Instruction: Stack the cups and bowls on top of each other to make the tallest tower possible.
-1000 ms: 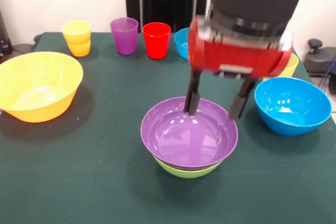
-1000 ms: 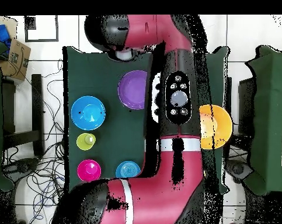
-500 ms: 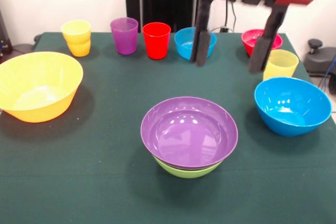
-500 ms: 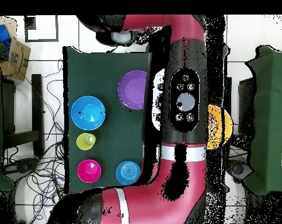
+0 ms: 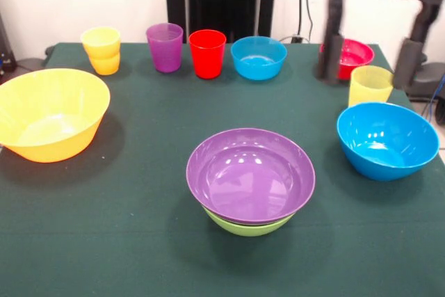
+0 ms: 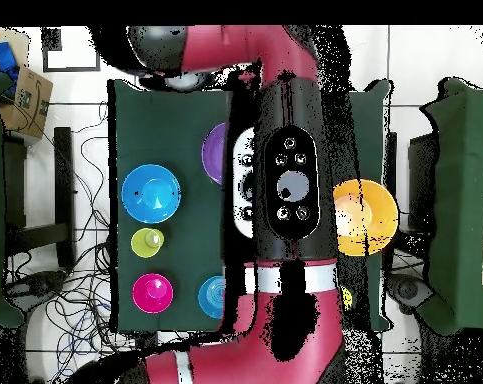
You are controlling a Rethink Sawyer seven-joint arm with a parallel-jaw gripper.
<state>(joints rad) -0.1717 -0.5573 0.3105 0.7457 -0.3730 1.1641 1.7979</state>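
Dark green cloth covers the tabletop [image 5: 139,241], and we read the front view from left to right. First sits the wide yellow bowl [image 5: 50,113], glossy and empty. Behind it, along the far edge, stand the orange-yellow cups [image 5: 101,49] (two nested, it seems), the translucent purple cup [image 5: 165,46], the red cup [image 5: 207,53] and the small blue bowl [image 5: 259,57]. At centre the purple bowl [image 5: 250,174] rests inside the green bowl [image 5: 247,225], of which only the rim shows. The tool [image 5: 374,53] hangs high at the right, its two dark fingers [image 5: 332,46] spread wide apart with nothing between, and one of them partly masks the red-pink bowl [image 5: 353,57]. Near it stand the pale yellow cup [image 5: 369,85] and the large blue bowl [image 5: 386,139]. Overhead, the arm [image 6: 285,190] hides the far row of cups.
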